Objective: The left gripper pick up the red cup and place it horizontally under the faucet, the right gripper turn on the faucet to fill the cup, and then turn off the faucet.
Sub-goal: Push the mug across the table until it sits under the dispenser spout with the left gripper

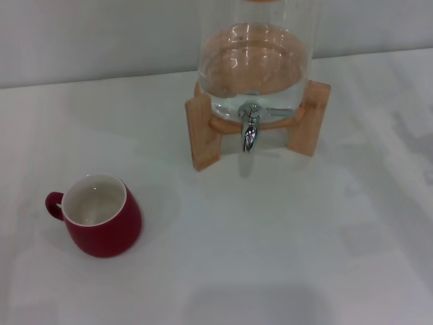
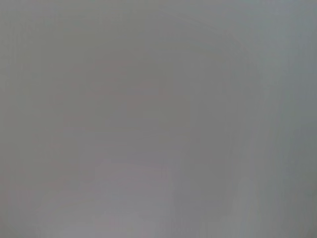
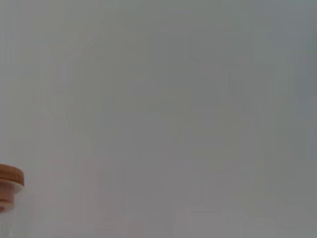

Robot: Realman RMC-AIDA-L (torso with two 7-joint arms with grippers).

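we see neither hand in any view, so we cannot tell their state. nearest us, the red cup stands upright on the white desk, front left, handle pointing left, well apart from the dispenser. open desk lies between them and to the right. farther back, the faucet hangs from the glass dispenser on its wooden stand, near the desk's rear edge.
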